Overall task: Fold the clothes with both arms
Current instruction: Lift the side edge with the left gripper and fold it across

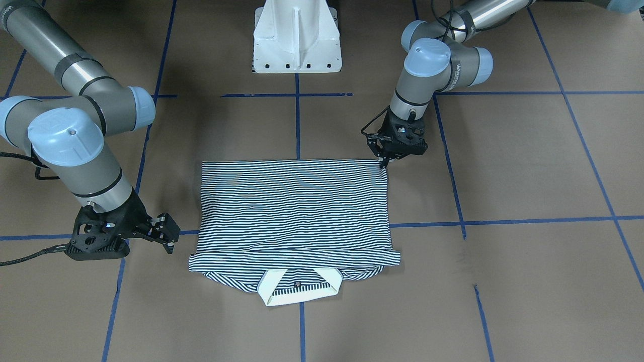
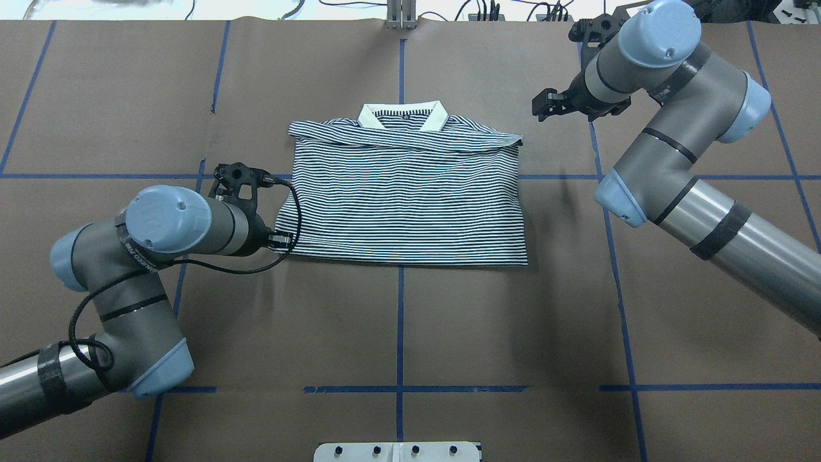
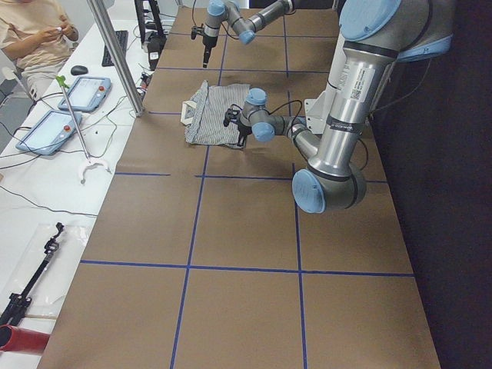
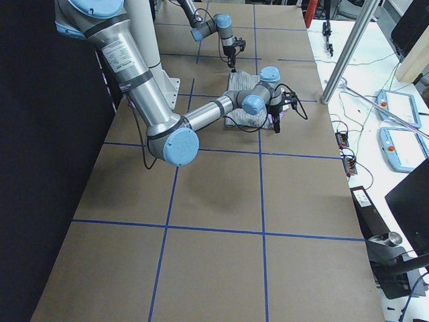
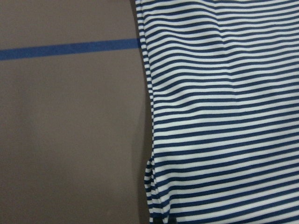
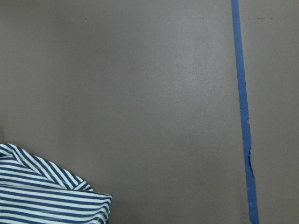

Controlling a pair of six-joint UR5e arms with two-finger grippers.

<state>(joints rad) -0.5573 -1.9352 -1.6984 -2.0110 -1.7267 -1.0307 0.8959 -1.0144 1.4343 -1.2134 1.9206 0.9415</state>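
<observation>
At the table's point(image 1: 528, 161) middle in the front-facing view, the shirt point(image 1: 294, 206) lies flat, folded into a rough rectangle, with its collar point(image 1: 302, 296) poking out at 6 o'clock. The left gripper point(image 1: 384, 160) points down at the shirt's 1 o'clock corner, its fingers tapering to the cloth edge; whether they are clenched or pinch the cloth I cannot tell. The right gripper point(image 1: 168, 236) sits off the cloth at the shirt's 8 o'clock, fingers spread and holding nothing. In the overhead view the shirt point(image 2: 404, 199) has its collar at 12 o'clock. The right gripper point(image 2: 539, 107) hangs apart from the shirt at 2 o'clock, released. The left arm point(image 2: 167, 221) reaches to the 8 o'clock corner, its wrist hiding the fingers. In the left side view the shirt point(image 3: 211, 115) lies far up the table. In the right side view the near arm partly covers the shirt point(image 4: 238, 84). The left wrist view shows the shirt's point(image 5: 224, 116) striped edge filling the 3 o'clock half, with tape point(image 5: 70, 48) at 10 o'clock. The right wrist view shows a shirt point(image 6: 42, 191) corner at 7 o'clock and tape point(image 6: 243, 112) at 3 o'clock.
</observation>
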